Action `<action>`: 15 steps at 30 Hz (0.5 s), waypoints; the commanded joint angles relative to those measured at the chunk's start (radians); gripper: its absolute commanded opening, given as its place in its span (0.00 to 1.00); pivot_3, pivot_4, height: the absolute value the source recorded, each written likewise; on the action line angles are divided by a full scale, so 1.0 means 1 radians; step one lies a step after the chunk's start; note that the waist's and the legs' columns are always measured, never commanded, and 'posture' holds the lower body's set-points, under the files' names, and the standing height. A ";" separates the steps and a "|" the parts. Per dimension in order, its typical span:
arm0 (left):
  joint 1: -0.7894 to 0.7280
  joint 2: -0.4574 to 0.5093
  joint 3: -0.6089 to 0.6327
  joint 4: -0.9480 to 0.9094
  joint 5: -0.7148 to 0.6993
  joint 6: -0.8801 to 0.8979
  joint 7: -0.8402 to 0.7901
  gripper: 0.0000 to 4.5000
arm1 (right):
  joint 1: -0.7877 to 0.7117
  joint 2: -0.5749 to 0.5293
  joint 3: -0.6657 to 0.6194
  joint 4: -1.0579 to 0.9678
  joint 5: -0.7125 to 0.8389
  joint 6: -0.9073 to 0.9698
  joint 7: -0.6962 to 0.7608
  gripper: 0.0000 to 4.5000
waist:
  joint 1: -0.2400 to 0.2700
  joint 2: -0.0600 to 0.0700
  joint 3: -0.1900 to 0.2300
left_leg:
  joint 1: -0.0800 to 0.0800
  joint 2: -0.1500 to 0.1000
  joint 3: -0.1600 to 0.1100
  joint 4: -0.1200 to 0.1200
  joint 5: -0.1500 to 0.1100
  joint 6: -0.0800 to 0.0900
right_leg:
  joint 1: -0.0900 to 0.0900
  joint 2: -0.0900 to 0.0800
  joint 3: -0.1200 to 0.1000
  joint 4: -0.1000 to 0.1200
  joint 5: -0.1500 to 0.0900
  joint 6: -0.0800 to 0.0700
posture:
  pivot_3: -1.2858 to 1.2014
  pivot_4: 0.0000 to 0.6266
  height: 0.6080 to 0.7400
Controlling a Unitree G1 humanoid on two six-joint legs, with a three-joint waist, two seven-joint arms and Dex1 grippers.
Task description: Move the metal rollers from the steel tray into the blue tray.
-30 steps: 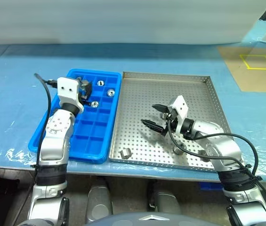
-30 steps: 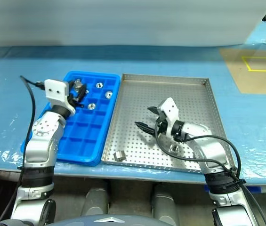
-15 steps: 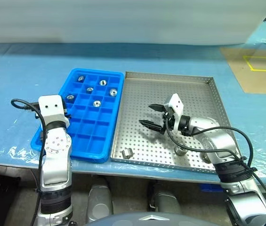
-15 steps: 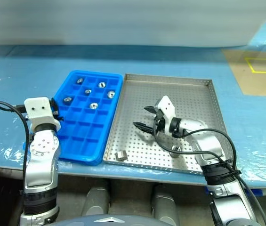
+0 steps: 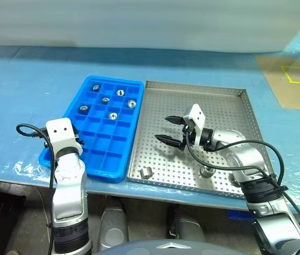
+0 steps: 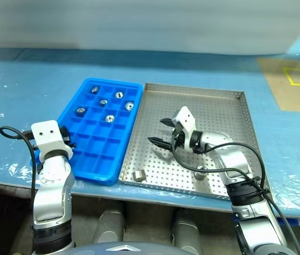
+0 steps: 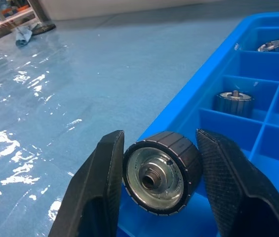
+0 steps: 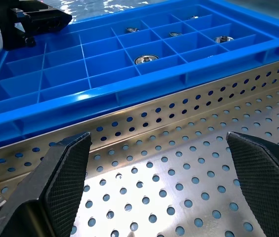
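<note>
Clamping a metal roller [image 7: 161, 171], left fingers [image 7: 97, 192] hide its sides; right fingers [image 8: 65, 175] spread.

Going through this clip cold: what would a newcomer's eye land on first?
Probably the blue tray beside the steel tray on the blue-covered table, with six metal rollers sitting in its far cells. Next, the right gripper, wide open above the steel tray's floor, where three rollers lie near the front rim. The left gripper is shut on a roller at the blue tray's near-left edge.
</note>
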 commanded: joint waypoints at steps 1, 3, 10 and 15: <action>0.008 -0.005 -0.002 -0.060 -0.001 0.015 -0.002 0.43 | -0.001 -0.005 -0.010 -0.021 0.001 -0.020 0.006 1.00 | 0.000 0.000 0.000 | 0.000 0.000 0.000 0.000 0.000 0.000 | 0.000 0.000 0.000 0.000 0.000 0.000 | 0.61 0.24 1.00; 0.011 -0.006 0.001 -0.065 0.003 0.029 0.001 0.43 | 0.002 -0.005 -0.010 -0.025 0.001 -0.018 0.006 1.00 | 0.000 0.000 0.000 | 0.000 0.000 0.000 0.000 0.000 0.000 | 0.000 0.000 0.000 0.000 0.000 0.000 | 0.61 0.24 1.00; 0.025 -0.011 0.003 -0.075 -0.008 0.069 -0.009 0.87 | 0.002 0.001 -0.006 -0.026 -0.004 -0.021 0.003 1.00 | 0.000 0.000 0.000 | 0.000 0.000 0.000 0.000 0.000 0.000 | 0.000 0.000 0.000 0.000 0.000 0.000 | 0.60 0.24 1.00; 0.048 0.018 -0.079 -0.070 -0.078 0.014 -0.131 0.99 | 0.008 0.005 -0.009 -0.035 -0.002 -0.017 -0.007 1.00 | 0.001 0.000 0.000 | 0.000 0.000 0.000 0.000 0.000 0.000 | 0.000 0.000 0.000 0.000 0.000 0.000 | 0.60 0.24 1.00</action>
